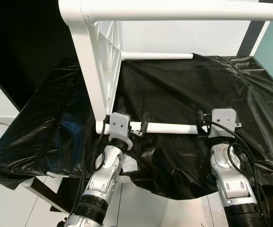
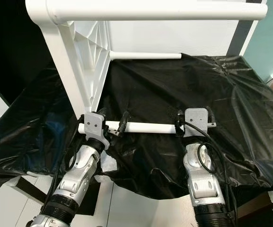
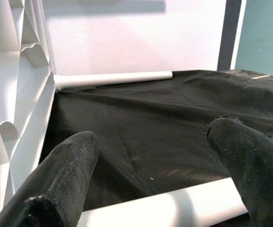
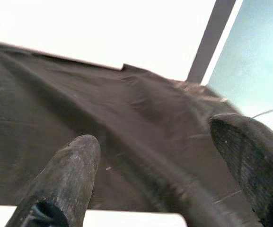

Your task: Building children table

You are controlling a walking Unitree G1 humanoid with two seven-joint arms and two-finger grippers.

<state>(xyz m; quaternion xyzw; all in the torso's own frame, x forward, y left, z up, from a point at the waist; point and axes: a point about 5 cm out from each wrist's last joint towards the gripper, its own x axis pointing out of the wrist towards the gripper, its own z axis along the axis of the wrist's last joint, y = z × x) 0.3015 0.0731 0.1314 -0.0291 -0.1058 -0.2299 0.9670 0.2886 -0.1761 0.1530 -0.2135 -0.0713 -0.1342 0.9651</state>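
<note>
left hand (image 1: 137, 124): spread at leg tube (image 1: 169, 128) | right hand (image 1: 201, 124): spread, possibly touching

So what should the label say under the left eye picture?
Both grippers, left and right, open around a white table leg.

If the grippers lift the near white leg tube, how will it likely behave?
The near white tube looks rigid and probably light, being thin and hollow-looking. Its smooth round surface may slip between the left gripper and the right gripper. Socketed into the white tabletop panel, it would probably drag that along.
</note>
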